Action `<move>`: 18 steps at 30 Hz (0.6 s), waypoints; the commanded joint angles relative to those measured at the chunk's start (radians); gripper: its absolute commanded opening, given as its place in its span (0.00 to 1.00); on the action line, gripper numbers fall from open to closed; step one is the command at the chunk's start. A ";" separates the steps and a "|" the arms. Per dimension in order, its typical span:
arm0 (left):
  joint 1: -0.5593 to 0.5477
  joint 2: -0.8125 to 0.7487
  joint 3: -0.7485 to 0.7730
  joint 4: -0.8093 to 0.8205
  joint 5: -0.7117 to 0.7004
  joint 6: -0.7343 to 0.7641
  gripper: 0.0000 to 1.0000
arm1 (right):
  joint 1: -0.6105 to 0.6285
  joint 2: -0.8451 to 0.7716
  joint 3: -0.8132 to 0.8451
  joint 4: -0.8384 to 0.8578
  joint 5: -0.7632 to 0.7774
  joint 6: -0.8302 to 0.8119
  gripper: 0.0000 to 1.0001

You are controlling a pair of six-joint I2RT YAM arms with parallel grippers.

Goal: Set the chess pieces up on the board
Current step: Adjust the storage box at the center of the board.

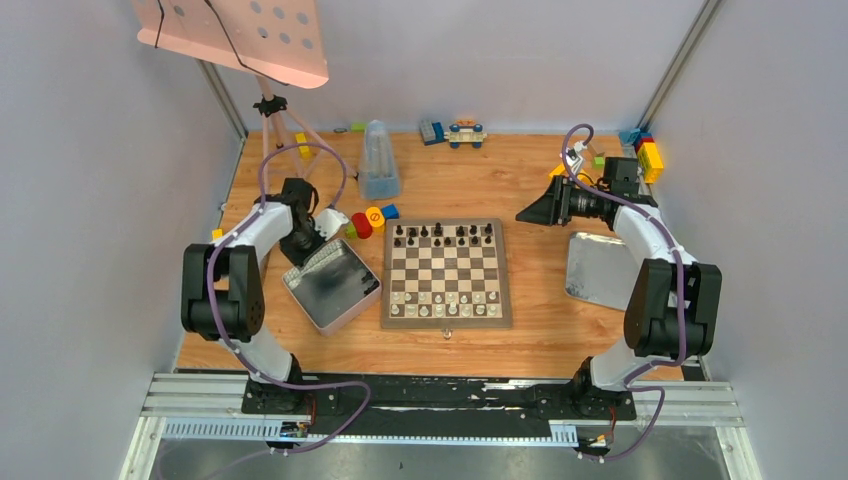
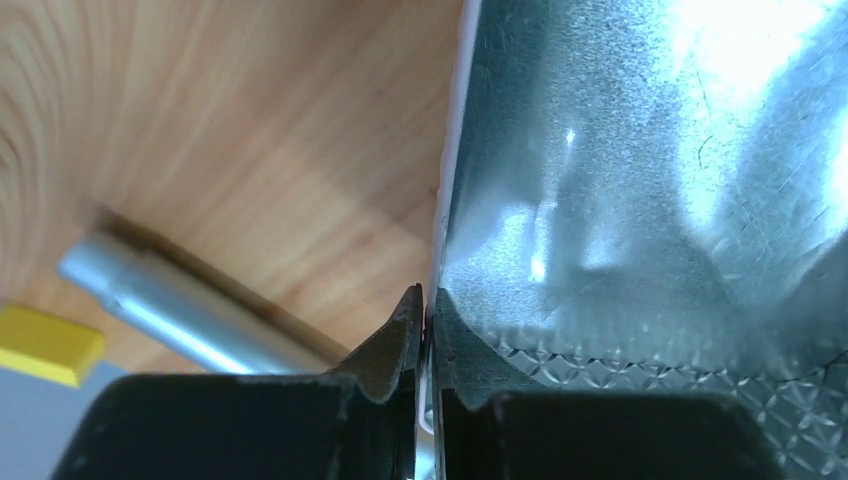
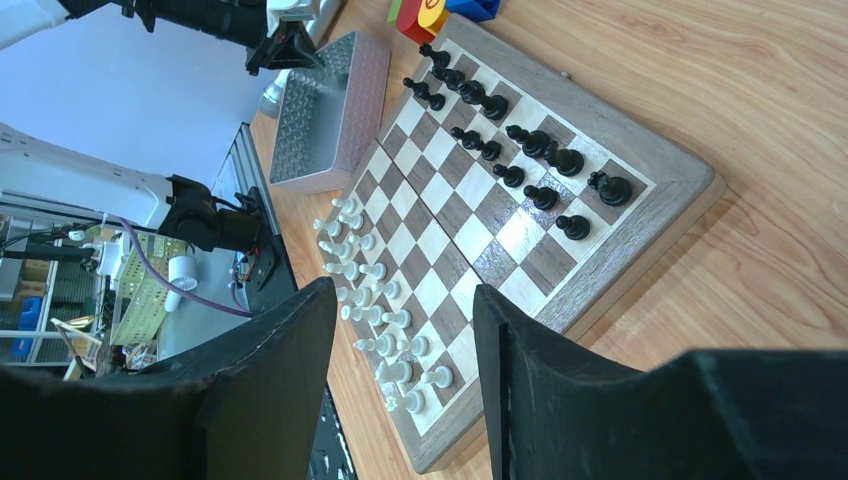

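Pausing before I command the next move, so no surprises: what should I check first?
1. Left hand shut on the metal tray wall: ok.
2. Right hand open and empty: ok.
3. Right hand clear of the board: ok.
4. Black pieces on far rows, white pieces on near rows: ok.
5. Every piece on its correct square: no.
6. Tray free of leftover pieces: no.

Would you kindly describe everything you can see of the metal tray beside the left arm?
The metal tray is a shallow rectangular box of grey, shiny sheet metal with diamond-embossed walls, holding a couple of black chess pieces. It lies skewed on the wooden table, close to the left edge of the chessboard. The left gripper pinches its far wall, one finger inside, one outside.
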 commanded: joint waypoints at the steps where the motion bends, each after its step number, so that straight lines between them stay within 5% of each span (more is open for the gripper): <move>1: 0.025 -0.124 -0.060 0.026 -0.093 -0.159 0.11 | 0.006 0.014 0.026 0.014 -0.023 -0.029 0.53; 9: 0.131 -0.180 -0.123 -0.030 -0.160 -0.296 0.10 | 0.006 0.026 0.030 0.014 -0.022 -0.026 0.53; 18: 0.155 -0.163 -0.141 -0.066 -0.074 -0.318 0.27 | 0.009 0.041 0.038 0.013 -0.013 -0.025 0.53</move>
